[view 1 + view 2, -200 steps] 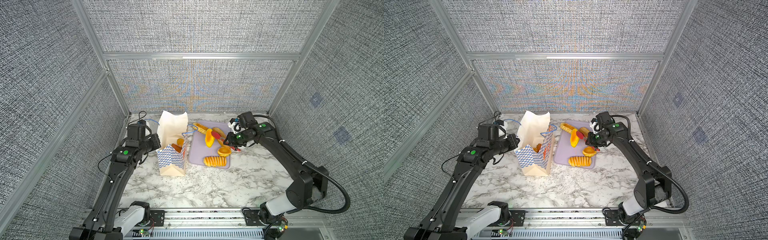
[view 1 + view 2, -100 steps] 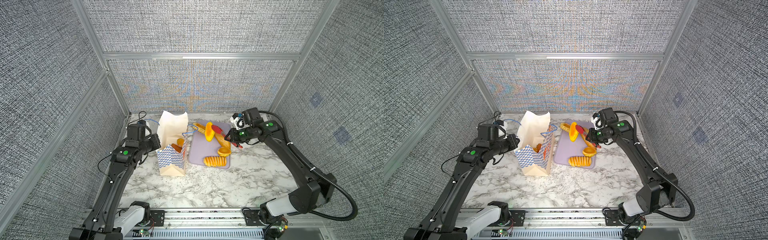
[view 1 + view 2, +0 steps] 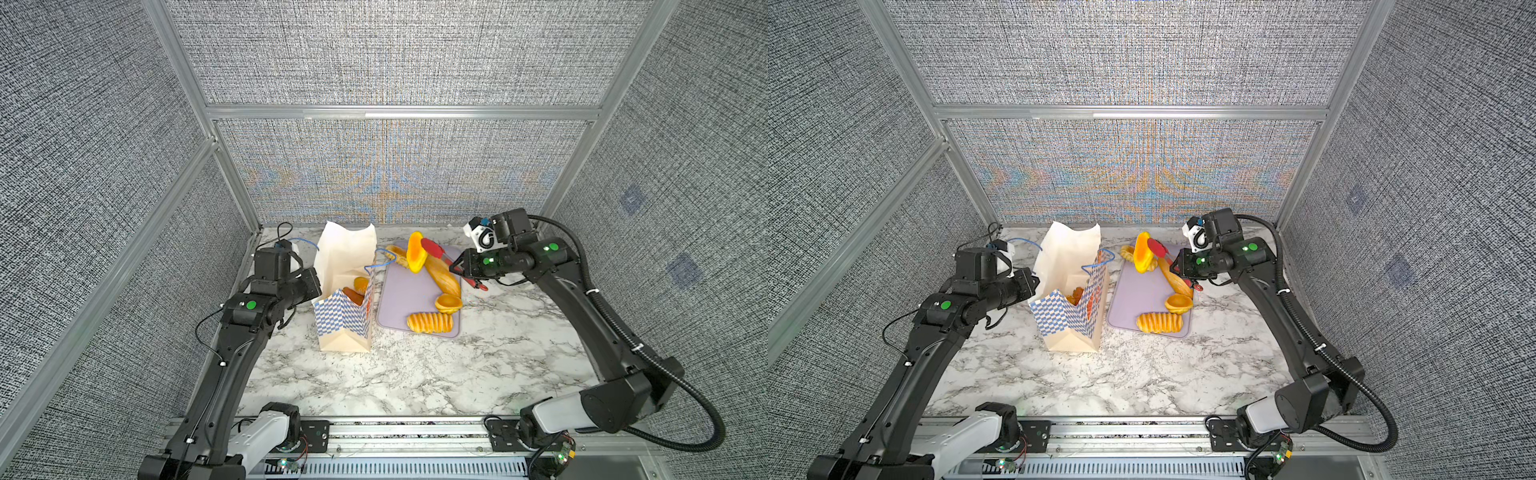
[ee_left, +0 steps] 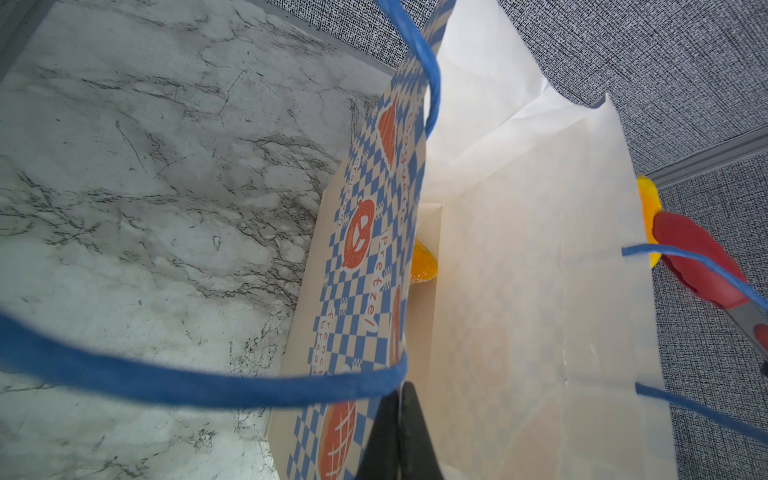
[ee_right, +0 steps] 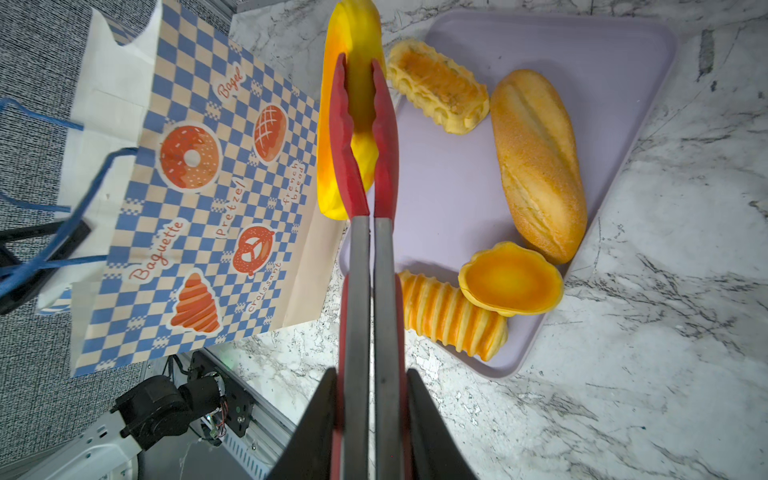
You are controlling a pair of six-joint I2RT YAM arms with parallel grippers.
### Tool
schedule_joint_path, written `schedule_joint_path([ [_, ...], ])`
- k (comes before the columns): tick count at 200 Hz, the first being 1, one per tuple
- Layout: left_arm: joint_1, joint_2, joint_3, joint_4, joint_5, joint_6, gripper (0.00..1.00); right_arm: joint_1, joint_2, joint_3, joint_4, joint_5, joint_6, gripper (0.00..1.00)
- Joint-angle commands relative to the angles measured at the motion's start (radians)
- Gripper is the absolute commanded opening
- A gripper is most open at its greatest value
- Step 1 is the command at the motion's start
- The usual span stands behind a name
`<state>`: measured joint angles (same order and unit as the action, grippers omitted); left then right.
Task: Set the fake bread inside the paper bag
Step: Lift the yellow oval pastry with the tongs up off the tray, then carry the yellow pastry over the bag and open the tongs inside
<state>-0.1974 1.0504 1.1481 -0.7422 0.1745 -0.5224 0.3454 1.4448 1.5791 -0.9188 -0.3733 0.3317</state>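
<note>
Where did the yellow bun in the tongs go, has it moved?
Yes. The bun, pinched in the red tongs, has risen off the tray and now hangs over its far end, beside the bag.

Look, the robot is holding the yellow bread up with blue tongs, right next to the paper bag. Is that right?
Almost. The tongs are red, not blue. The right wrist view shows their red tips pinching the yellow bread, held up right next to the paper bag.
</note>
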Motion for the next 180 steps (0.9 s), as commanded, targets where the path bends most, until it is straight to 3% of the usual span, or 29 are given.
schedule_joint_path([
  [1, 0.0, 0.0, 0.009, 0.001, -0.009, 0.002, 0.0, -0.002, -0.012, 0.021, 0.052, -0.032, 0.017, 0.27],
  [180, 0.001, 0.0, 0.01, 0.002, -0.003, -0.004, 0.0, 0.035, 0.064, 0.259, 0.142, -0.186, 0.116, 0.27],
])
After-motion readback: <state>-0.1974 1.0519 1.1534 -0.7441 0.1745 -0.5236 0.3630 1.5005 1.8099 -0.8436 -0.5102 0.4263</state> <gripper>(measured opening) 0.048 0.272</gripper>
